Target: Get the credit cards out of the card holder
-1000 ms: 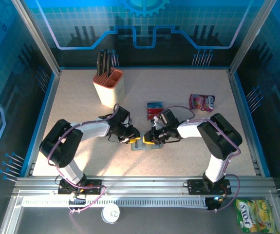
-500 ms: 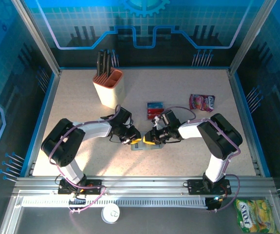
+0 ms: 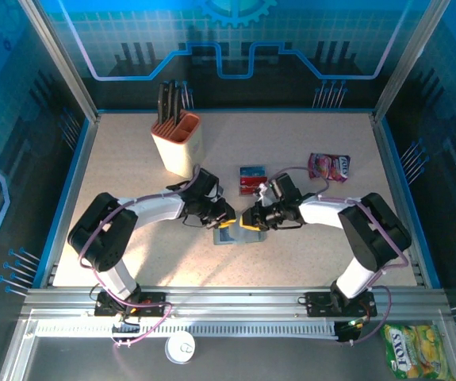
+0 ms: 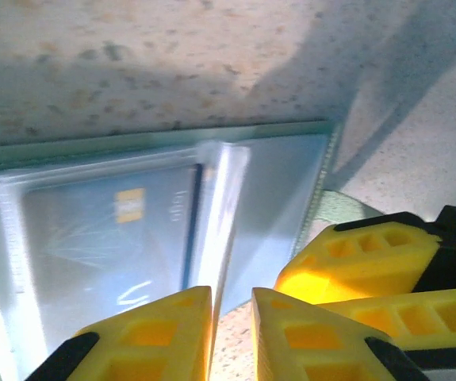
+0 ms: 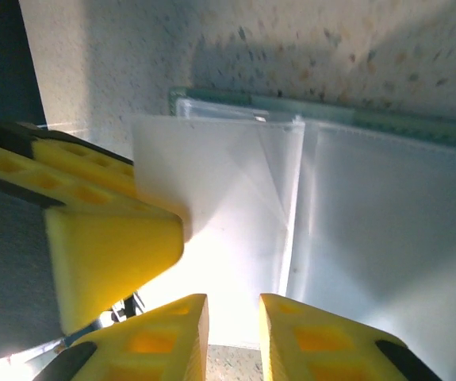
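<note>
Speckled table (image 3: 132, 159): credit cards (image 3: 251, 179) lie removed, upper centre; a blue card (image 4: 109, 238) sits inside the card holder (image 3: 229, 236), centre. There the left gripper (image 4: 231, 317) pinches its clear sleeve (image 4: 221, 198); the right gripper (image 5: 234, 325) is partly open, grip indeterminate.

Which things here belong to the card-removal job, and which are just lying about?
Job: card holder; card in its sleeve; credit cards lying on the table beyond it.
Lying about: knife block; pink snack packet; yellow snack packet, off the table.
</note>
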Action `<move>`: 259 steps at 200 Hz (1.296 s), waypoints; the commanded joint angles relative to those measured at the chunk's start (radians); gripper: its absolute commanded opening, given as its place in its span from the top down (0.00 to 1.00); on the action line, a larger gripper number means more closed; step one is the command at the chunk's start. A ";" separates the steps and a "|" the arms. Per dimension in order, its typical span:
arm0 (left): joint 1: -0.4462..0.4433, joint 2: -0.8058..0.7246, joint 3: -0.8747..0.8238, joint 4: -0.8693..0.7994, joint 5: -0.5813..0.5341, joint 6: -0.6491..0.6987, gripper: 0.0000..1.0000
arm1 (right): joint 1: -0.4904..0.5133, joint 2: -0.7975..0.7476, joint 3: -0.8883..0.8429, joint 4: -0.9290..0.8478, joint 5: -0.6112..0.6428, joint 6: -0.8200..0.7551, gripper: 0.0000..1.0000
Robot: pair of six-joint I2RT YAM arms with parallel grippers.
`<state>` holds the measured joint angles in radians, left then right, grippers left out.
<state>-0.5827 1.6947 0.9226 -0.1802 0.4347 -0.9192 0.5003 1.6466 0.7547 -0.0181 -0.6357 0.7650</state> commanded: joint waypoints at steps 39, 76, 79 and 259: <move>-0.068 0.086 0.113 -0.021 -0.004 -0.041 0.78 | -0.097 -0.126 0.025 -0.194 0.005 -0.106 0.75; -0.101 0.143 0.168 -0.018 -0.002 -0.050 0.72 | -0.129 -0.167 0.008 -0.223 0.001 -0.128 0.75; -0.103 0.146 0.173 -0.018 -0.001 -0.051 0.71 | -0.129 -0.169 0.008 -0.225 0.001 -0.130 0.75; -0.056 0.101 0.174 -0.064 -0.009 -0.014 0.65 | -0.102 -0.118 0.066 -0.225 0.006 -0.101 0.74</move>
<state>-0.6704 1.8702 1.1381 -0.2558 0.4335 -0.9588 0.3714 1.4925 0.7883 -0.2317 -0.6102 0.6540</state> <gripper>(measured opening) 0.352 0.256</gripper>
